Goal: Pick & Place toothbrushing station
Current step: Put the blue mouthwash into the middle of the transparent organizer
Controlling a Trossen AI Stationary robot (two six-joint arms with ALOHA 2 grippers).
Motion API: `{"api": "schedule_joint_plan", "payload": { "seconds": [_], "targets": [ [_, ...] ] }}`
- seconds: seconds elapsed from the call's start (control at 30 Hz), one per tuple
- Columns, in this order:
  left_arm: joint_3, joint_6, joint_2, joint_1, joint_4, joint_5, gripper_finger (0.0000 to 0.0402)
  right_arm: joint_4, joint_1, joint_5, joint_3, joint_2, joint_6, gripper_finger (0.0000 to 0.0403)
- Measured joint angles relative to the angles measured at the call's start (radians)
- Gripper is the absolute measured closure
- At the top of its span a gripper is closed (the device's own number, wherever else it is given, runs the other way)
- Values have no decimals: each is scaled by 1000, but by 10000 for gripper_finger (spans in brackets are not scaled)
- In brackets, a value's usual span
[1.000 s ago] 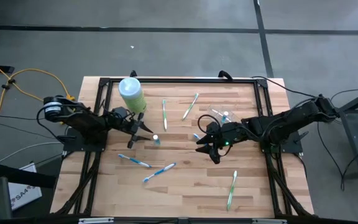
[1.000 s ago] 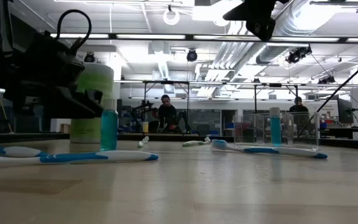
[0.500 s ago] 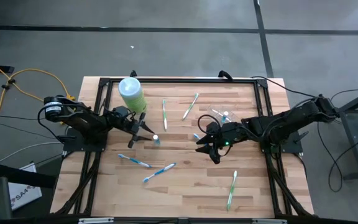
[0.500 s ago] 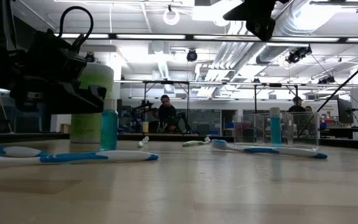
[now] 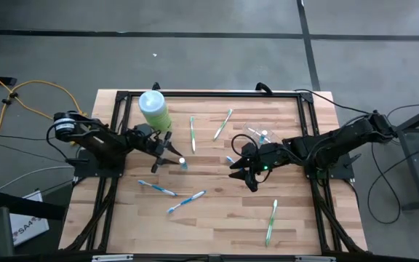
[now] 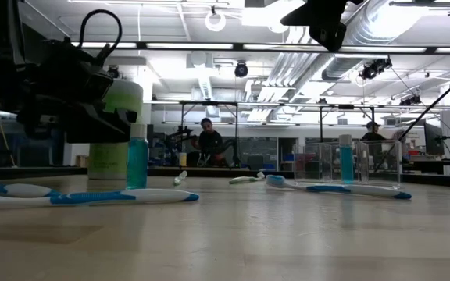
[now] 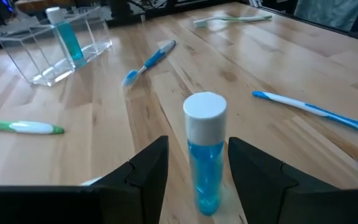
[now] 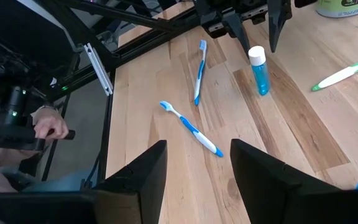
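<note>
The clear plastic holder (image 5: 259, 135) stands on the table (image 5: 217, 218), just beyond the right claw (image 5: 241, 174) toward the table's far right part, with a small blue bottle (image 6: 346, 160) upright inside it; from table height it shows as a see-through box (image 6: 351, 162) with a blue toothbrush (image 6: 336, 187) lying in front of it. The right claw hangs above the wood with its fingers spread and nothing between them. Across from it, well apart from the holder, the left claw (image 5: 170, 154) is open too, its two fingers (image 7: 146, 171) standing either side of a second small blue bottle with a white cap (image 7: 204, 152), not touching it. Just behind the left claw is a large pale-green bottle (image 5: 154, 110). Around both claws the light wooden planks carry scattered toothbrushes: two blue ones (image 5: 157, 188) nearer the table's front on the left claw's side, green ones (image 5: 222, 124) toward the far edge, and another green one (image 5: 271, 221) in front of the right claw. A black frame (image 5: 209, 94) runs round the table, which stands on a grey floor (image 5: 195, 44). Beyond it lies a workshop with ceiling pipes, lamps and people (image 6: 208, 142) at benches.
</note>
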Motion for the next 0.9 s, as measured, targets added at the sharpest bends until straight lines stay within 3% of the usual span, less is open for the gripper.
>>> {"api": "schedule_joint_plan", "payload": {
  "seconds": [0.17, 0.4, 0.9],
  "targets": [
    [40, -3, 111, -6, 18, 10, 240, 1, 13, 0, 0, 0, 0, 233],
    [49, -37, 216, -36, 211, 38, 240, 1, 36, 5, 0, 0, 0, 233],
    [70, -64, 270, -43, 219, 39, 240, 1, 37, 9, 0, 0, 0, 233]
  ]
}}
